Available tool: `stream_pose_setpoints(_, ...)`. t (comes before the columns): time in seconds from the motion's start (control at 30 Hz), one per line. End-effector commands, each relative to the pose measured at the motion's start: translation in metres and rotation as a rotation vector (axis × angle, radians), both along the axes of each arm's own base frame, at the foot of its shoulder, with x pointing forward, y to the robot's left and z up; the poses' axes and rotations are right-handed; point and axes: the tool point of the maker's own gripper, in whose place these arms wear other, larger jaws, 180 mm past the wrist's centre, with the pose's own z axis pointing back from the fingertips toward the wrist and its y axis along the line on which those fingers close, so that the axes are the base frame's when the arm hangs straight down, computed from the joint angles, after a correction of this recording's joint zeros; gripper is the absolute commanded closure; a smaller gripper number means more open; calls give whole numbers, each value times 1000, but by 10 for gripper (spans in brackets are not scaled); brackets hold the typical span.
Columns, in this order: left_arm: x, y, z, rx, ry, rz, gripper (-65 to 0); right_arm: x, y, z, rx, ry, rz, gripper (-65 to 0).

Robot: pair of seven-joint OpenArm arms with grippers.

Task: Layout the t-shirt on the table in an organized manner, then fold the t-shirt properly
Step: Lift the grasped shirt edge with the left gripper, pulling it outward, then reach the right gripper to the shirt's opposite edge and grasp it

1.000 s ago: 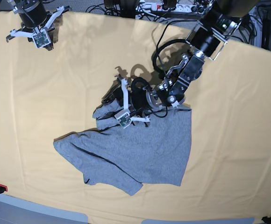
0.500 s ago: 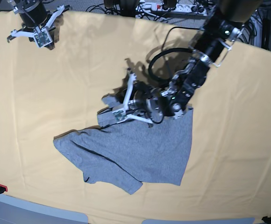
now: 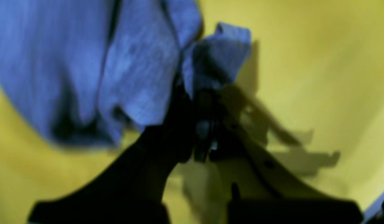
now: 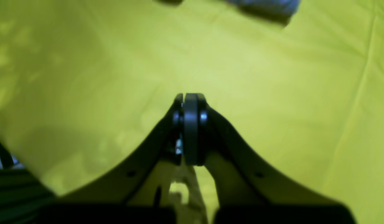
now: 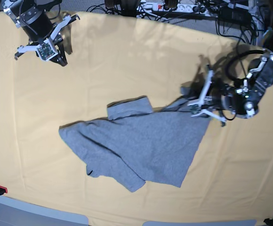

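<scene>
The heather-grey t-shirt (image 5: 141, 146) lies crumpled on the yellow-orange table (image 5: 127, 56), plain side up, with one sleeve folded over at its upper left. My left gripper (image 5: 191, 105) is shut on the shirt's upper right corner and holds it stretched to the right. In the left wrist view the gripper (image 3: 206, 96) pinches a bunched fold of the shirt (image 3: 123, 62), which looks bluish there. My right gripper (image 5: 59, 55) is shut and empty above bare cloth at the far left corner. It is also seen shut in the right wrist view (image 4: 189, 99).
Cables and a power strip (image 5: 174, 7) run along the table's back edge. A small red item (image 5: 1, 189) sits at the front left corner. The table's front edge (image 5: 127, 217) is close below the shirt. A dark cable loop (image 5: 235, 66) hangs off the left arm.
My left gripper has moved well to the right with the shirt corner in it, dragging and stretching the shirt. The right arm has shifted slightly.
</scene>
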Motion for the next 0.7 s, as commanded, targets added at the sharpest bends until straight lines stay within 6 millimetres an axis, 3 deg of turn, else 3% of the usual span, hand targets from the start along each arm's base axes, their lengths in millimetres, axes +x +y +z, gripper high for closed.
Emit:
stream_pose_setpoints(0.0,8,14,15,39,-45,1,0,4,5,12,26,-43,16,0)
stream_pose_setpoints(0.13,4,52,38,149,-91,-12,0,7,22,22,115,-67,82,0)
stream_pose_setpoints(0.3,12,76,56,182,-165,54,0,14,46,33,185,-111,146,-251)
stream_pose_setpoints(0.37,13,78,57,182,-170,73,0,18,60,35,187,-130,189,-301)
stream_pose_setpoints(0.5,13,77,57,174,-174,74,0,30,88,43,144,-206,274,-315)
stream_pose_setpoints(0.67,13,72,56,149,-175,73,0,61,90,6,-11,-195,251,-315)
